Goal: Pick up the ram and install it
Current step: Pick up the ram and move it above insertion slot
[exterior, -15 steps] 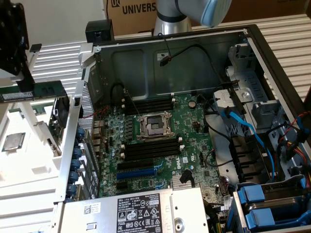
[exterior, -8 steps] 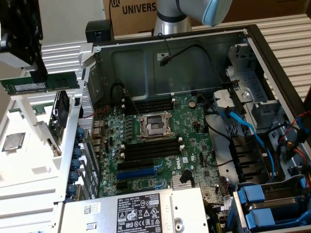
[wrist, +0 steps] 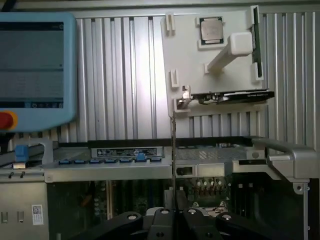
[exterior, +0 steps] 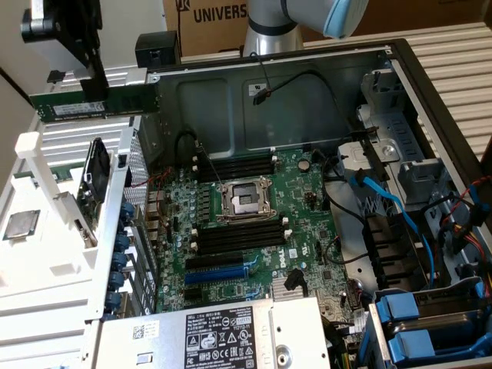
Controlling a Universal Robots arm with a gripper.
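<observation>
Lying open beneath the arm, the case [exterior: 307, 100] takes up most of the exterior view, with its board [exterior: 254, 254] exposed. On the board, the long black slots [exterior: 238, 165] sit on either side of the socket [exterior: 246, 200].

At the exterior view's left, beside the case, stands the white tray [exterior: 54, 277]. It holds a card [exterior: 94, 181] on edge and a square chip [exterior: 21, 224]. The wrist view looks across the case rim to the same tray [wrist: 185, 50], card [wrist: 235, 96] and chip [wrist: 211, 30]. It also takes in a blue-framed pendant [wrist: 35, 65], which the exterior view lacks.

The gripper [exterior: 94, 96] hangs at the exterior view's upper left, above the far end of the tray. Its fingers are clamped on the ram [exterior: 92, 106]. The exterior view shows the ram side-on: a long green stick, level, with a pale label, clear of the case and well apart from the slots.

The wrist view shows the ram [wrist: 173, 150] edge-on as a thin dark line. It runs out from between the closed fingers of the gripper [wrist: 174, 212], one finger pressed to each face.
</observation>
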